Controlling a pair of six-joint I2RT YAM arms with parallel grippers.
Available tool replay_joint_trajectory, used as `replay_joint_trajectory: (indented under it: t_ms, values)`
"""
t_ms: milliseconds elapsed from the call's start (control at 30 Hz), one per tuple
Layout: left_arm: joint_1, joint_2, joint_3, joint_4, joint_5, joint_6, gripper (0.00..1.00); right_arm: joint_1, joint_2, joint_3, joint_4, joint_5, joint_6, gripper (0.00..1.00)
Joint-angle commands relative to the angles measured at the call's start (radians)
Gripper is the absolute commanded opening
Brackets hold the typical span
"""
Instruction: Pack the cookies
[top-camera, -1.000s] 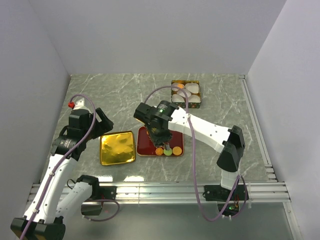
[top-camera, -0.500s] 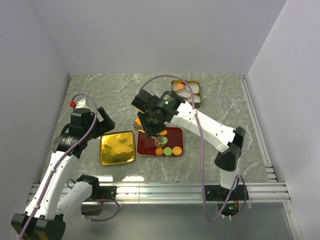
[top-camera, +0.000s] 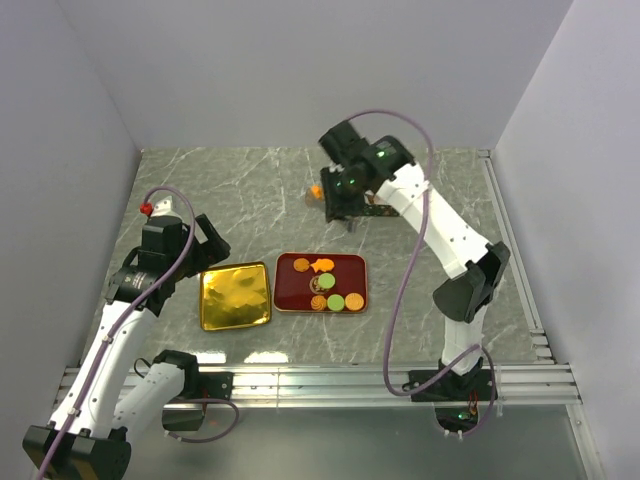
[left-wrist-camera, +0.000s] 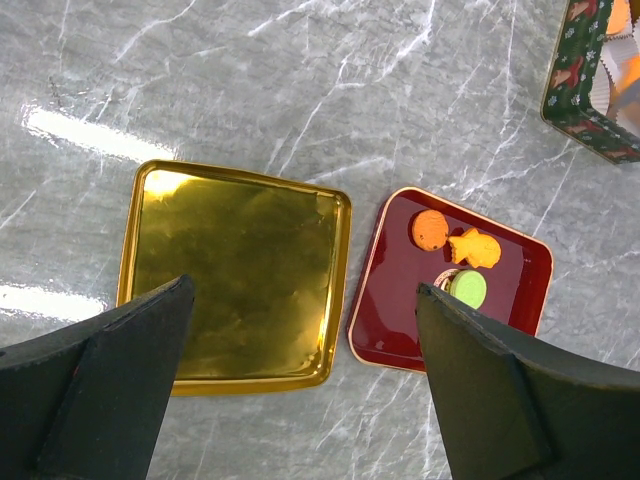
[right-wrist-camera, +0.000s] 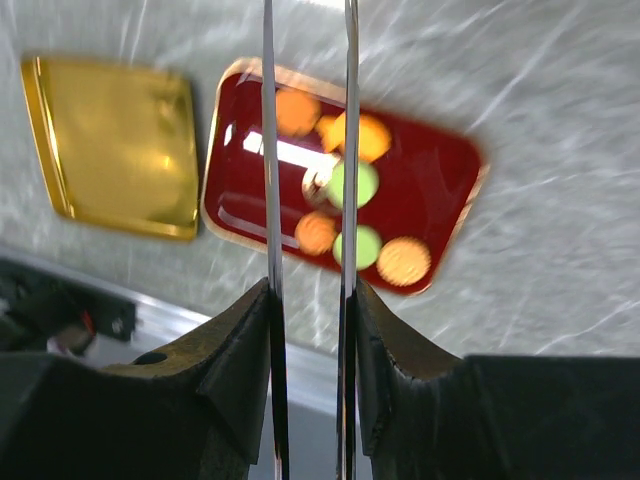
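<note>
Marble worktop has a gold tray with a red tray just beside it, and most cookies sit in the red one. Left gripper hangs wide open over the gold tray, while the right gripper is off toward the far side, pinching an orange cookie with metal tongs.
</note>
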Motion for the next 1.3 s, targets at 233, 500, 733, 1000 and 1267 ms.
replay_joint_trajectory:
  t_ms: [233, 500, 733, 1000, 1267]
  values:
    - [-0.005, 0.001, 0.002, 0.022, -0.017, -0.005, 0.97, -0.240, 0.069, 0.103, 0.026, -0.019, -0.087, 0.31]
    - [-0.005, 0.013, 0.002, 0.022, -0.014, -0.004, 0.96, -0.354, 0.165, 0.167, 0.058, 0.006, -0.076, 0.30]
    - [-0.005, 0.019, 0.003, 0.022, -0.015, -0.005, 0.96, -0.423, 0.211, 0.167, 0.101, 0.007, -0.055, 0.29]
    - [-0.005, 0.024, 0.005, 0.017, -0.023, -0.008, 0.95, -0.486, 0.264, 0.173, 0.124, -0.023, -0.043, 0.30]
    - [-0.005, 0.023, 0.006, 0.013, -0.037, -0.013, 0.95, -0.527, 0.297, 0.177, 0.148, -0.074, -0.033, 0.30]
